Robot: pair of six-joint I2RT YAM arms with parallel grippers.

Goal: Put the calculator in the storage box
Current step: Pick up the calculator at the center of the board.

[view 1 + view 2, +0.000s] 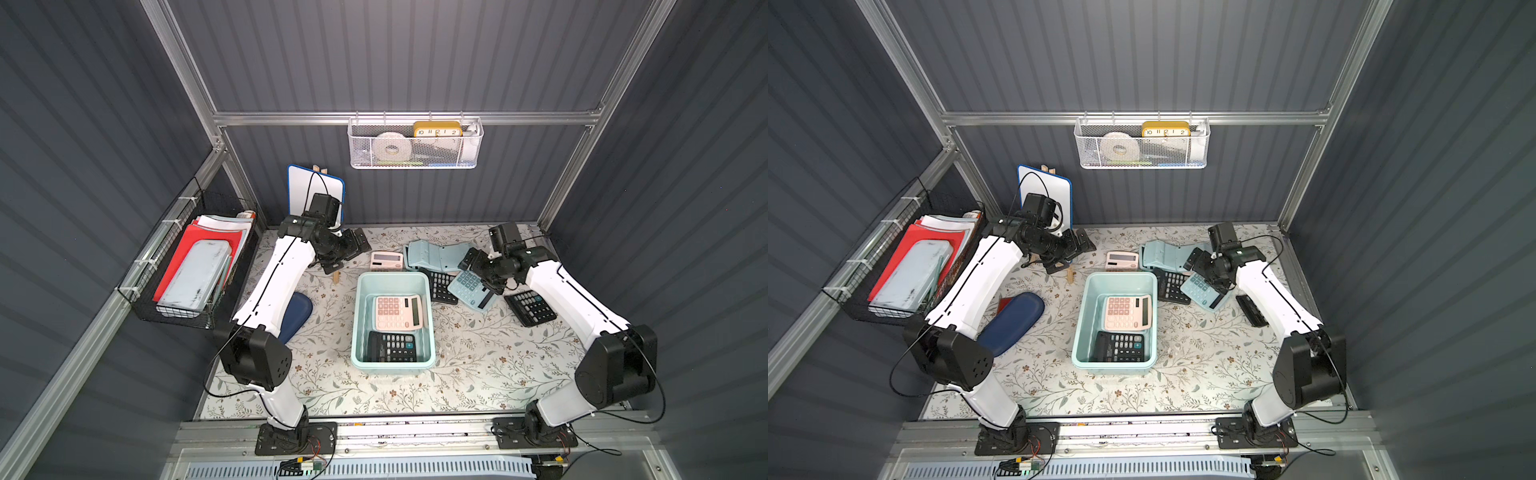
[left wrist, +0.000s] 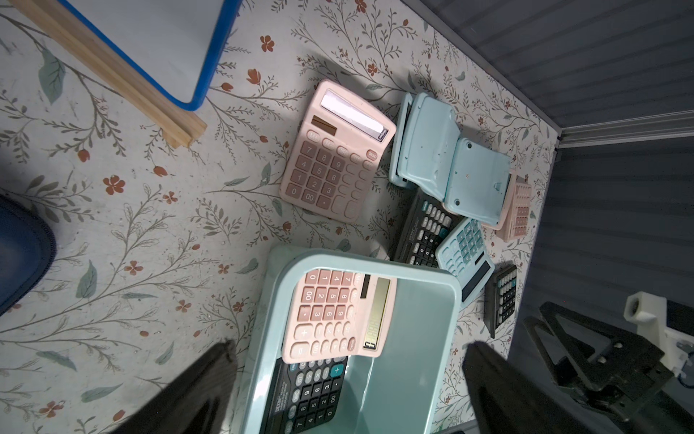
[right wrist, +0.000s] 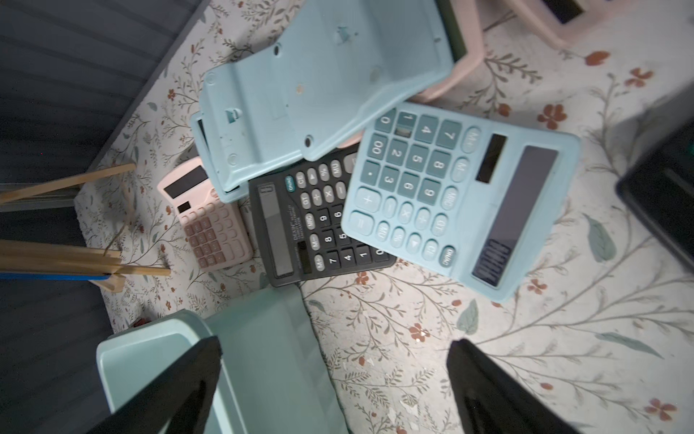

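The left claw [image 2: 349,347] and the right claw [image 3: 334,344] are both held spread wide, with nothing gripped. A pink calculator [image 1: 397,312] and a black calculator [image 1: 390,347] are seen lying inside the storage box [image 1: 392,277] on the desk [image 1: 478,365].

Left gripper [image 2: 349,349] spread wide, right gripper [image 3: 336,345] spread wide

Top views high overhead, wrist views close, sharing storage box [image 2: 417,330]

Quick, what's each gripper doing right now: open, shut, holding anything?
Left gripper: open, black fingers spread wide, holding nothing.
Right gripper: open, black fingers spread wide, holding nothing.
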